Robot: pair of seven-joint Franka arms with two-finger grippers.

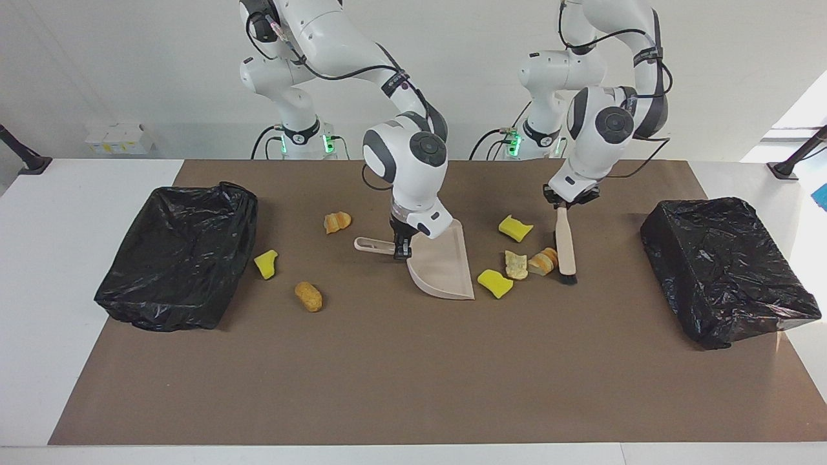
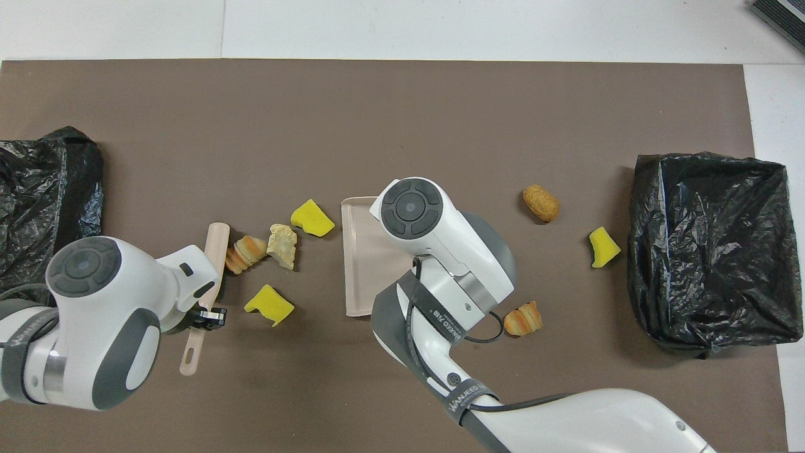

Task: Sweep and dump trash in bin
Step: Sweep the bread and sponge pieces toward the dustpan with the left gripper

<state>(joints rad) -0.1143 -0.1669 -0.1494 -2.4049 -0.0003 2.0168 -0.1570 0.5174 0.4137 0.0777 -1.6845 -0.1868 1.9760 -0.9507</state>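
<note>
- The left pincer (image 1: 563, 200) was closed tight on the handle of the brush (image 1: 566, 245), near the middle of the tabletop (image 1: 387, 361) on the left arm's side
- The brush's long axis ran from 12 to 6 o'clock in the facing view, with the dark bristles at the 6 o'clock end, down on the tabletop
- The right pincer (image 1: 402, 248) was closed on the handle of the dustpan (image 1: 446, 261), and the pan's open mouth faced the brush
- Four bits of trash lay between brush and pan: a striped bread lump (image 1: 544, 260) touching the brush, a pale lump (image 1: 515, 264) just beside it, a yellow wedge (image 1: 495, 283) close to the pan's mouth, and another yellow wedge (image 1: 515, 227) nearer to the robots
- From the brush, this little pile lay at 9 o'clock in the facing view, so I think the next sweep should push sideways toward the pan
- The left arm was the nearer one to this pile
- Three more bits lay toward the right arm's end: a bread lump (image 1: 336, 221), a yellow wedge (image 1: 266, 264) and a brown lump (image 1: 309, 296)
- An open black bin (image 1: 174, 255) sat past them, and a second black bag-covered bin (image 1: 730, 265) sat at the left arm's end
- No trash was in the pan yet
</note>
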